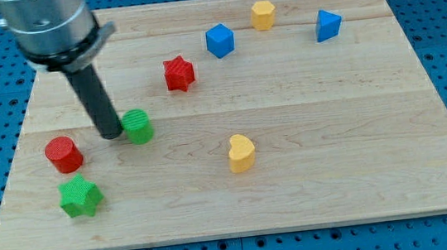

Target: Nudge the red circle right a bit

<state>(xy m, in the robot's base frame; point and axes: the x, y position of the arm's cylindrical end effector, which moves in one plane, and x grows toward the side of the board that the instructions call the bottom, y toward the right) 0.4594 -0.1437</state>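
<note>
The red circle (63, 153) lies on the wooden board (336, 163) near the view's left edge. My tip (113, 136) rests on the board up and to the right of the red circle, a short gap away. It stands right beside the left side of the green circle (137, 126), touching or nearly touching it. The rod rises from the tip toward the view's top left.
A green star (80, 197) lies just below the red circle. A red star (178, 73), a blue cube (219, 40), a yellow hexagon (262, 14) and a blue triangular block (328, 25) lie along the top. A yellow heart (241, 152) lies mid-board.
</note>
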